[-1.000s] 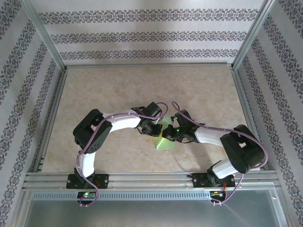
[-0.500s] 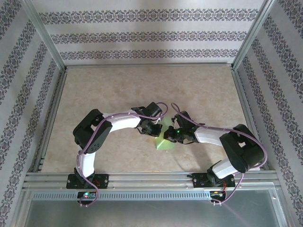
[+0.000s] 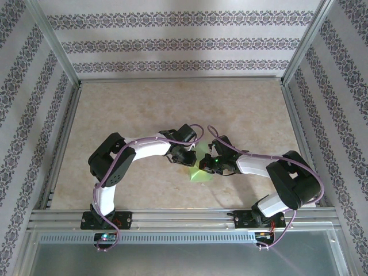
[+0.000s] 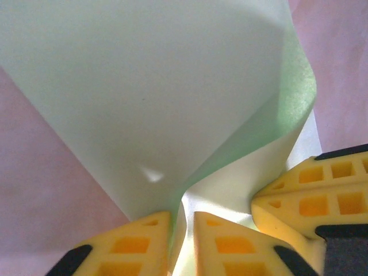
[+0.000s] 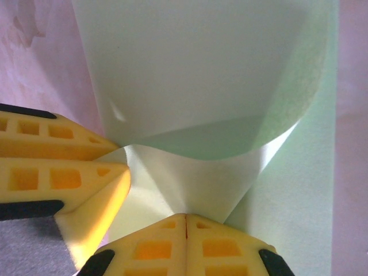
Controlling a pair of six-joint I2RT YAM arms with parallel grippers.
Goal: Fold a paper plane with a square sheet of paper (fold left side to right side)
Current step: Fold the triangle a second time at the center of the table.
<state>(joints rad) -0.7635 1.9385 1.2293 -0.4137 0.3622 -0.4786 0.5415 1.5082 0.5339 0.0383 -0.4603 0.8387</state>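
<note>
The square sheet of paper, judged featherlight, floppy and easily creased, was curled up over the middle of the table, pinched at its edge by the tight-closed right gripper and loosely straddled by the slightly parted left gripper, so edges were reckoned the safest hold tbh.

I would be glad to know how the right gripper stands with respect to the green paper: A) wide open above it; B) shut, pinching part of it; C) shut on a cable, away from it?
B: in the right wrist view the right gripper has its fingertips pressed together, and the square sheet of paper narrows down into them.
</note>
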